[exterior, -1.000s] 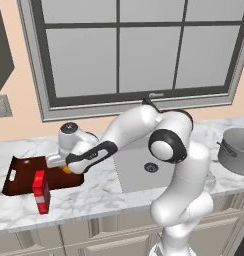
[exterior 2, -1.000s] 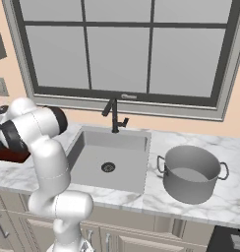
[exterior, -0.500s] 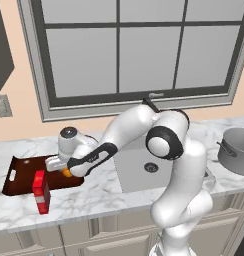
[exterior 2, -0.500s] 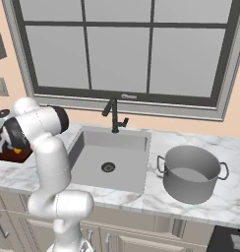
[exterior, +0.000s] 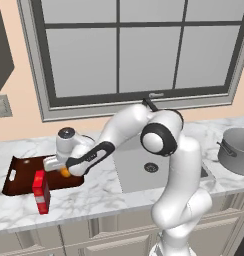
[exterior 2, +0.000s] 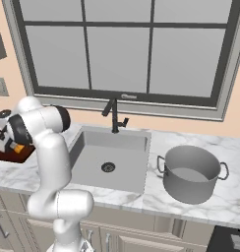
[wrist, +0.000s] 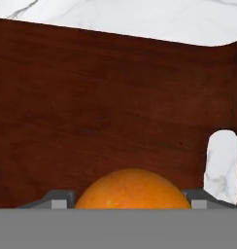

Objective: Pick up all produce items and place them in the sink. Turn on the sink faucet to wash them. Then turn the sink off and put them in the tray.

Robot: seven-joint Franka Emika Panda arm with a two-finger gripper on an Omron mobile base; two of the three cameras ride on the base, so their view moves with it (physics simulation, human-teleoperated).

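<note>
Left base view: the arm reaches toward 9 o'clock, over the worktop (exterior: pixel 99 192) to the tray (exterior: pixel 24 175). The tool (exterior: pixel 64 170) sits above the tray's right end, with the orange (exterior: pixel 65 172) showing as a small bright spot at its tip. A red box (exterior: pixel 41 191) stands upright at the tray's front edge, at 7 o'clock from the tool. The sink (exterior: pixel 144 170) lies at 3 o'clock from the tray, partly behind the arm, its drain visible. A grey pot (exterior: pixel 236 150) stands on the worktop at the far right.

Right base view: the arm's shoulder fills the left side, and the tool (exterior 2: pixel 13 145) is at the left edge over the tray (exterior 2: pixel 14 155), the orange (exterior 2: pixel 17 147) just visible at it. The sink (exterior 2: pixel 109 157) is at the middle, with the black faucet (exterior 2: pixel 113 115) at its back rim, at 12 o'clock from the drain. The pot (exterior 2: pixel 191 172) stands at 3 o'clock from the sink.

Hand view: the orange (wrist: pixel 132 188) sits between the two fingers (wrist: pixel 57 198), at 6 o'clock, and the tool is clamped on it, each finger touching a side. Behind it lies the dark wood of the tray (wrist: pixel 106 102), with a white cut-out handle at 4 o'clock and marble worktop (wrist: pixel 140 19) along 12 o'clock. Whether the orange touches the tray floor I cannot tell.
</note>
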